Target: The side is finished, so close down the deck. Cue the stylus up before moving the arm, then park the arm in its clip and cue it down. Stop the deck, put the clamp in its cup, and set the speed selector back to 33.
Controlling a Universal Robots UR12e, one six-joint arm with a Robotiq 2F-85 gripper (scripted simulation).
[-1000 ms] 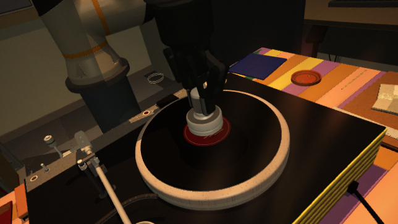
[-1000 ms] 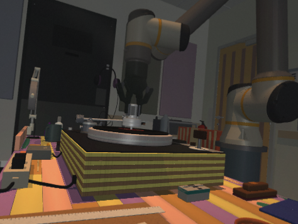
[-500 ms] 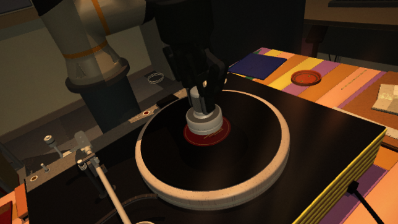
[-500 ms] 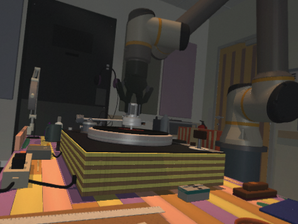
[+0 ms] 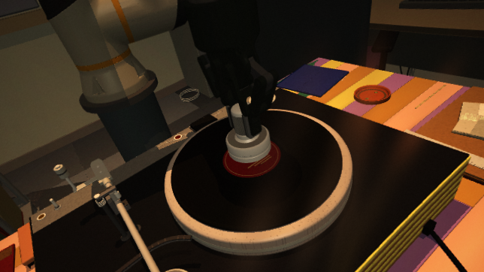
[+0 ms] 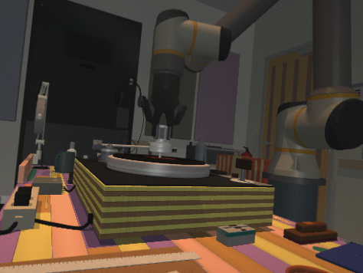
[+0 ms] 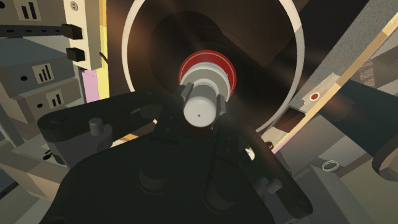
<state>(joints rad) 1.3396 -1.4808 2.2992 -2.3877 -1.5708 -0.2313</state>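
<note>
The grey record clamp (image 5: 247, 141) (image 6: 162, 142) (image 7: 202, 92) is held just above the red label at the centre of the black record (image 5: 259, 176) (image 7: 213, 62). My gripper (image 5: 248, 112) (image 6: 163, 128) (image 7: 202, 103) comes down from above and is closed around the clamp's knurled top knob. The record lies on the pale-rimmed platter (image 5: 259, 233) (image 6: 157, 165). The cream tonearm (image 5: 131, 229) (image 6: 122, 146) lies off the record at the deck's near-left side. The red clamp cup (image 5: 372, 94) sits on the striped table beyond the deck's far-right corner.
The robot's own base (image 5: 120, 94) stands close behind the deck. A dark blue mat (image 5: 312, 79) lies beside the cup. A cable (image 5: 443, 244) leaves the deck's right side. Small boxes (image 6: 235, 234) and a power strip (image 6: 19, 207) lie on the table around the deck.
</note>
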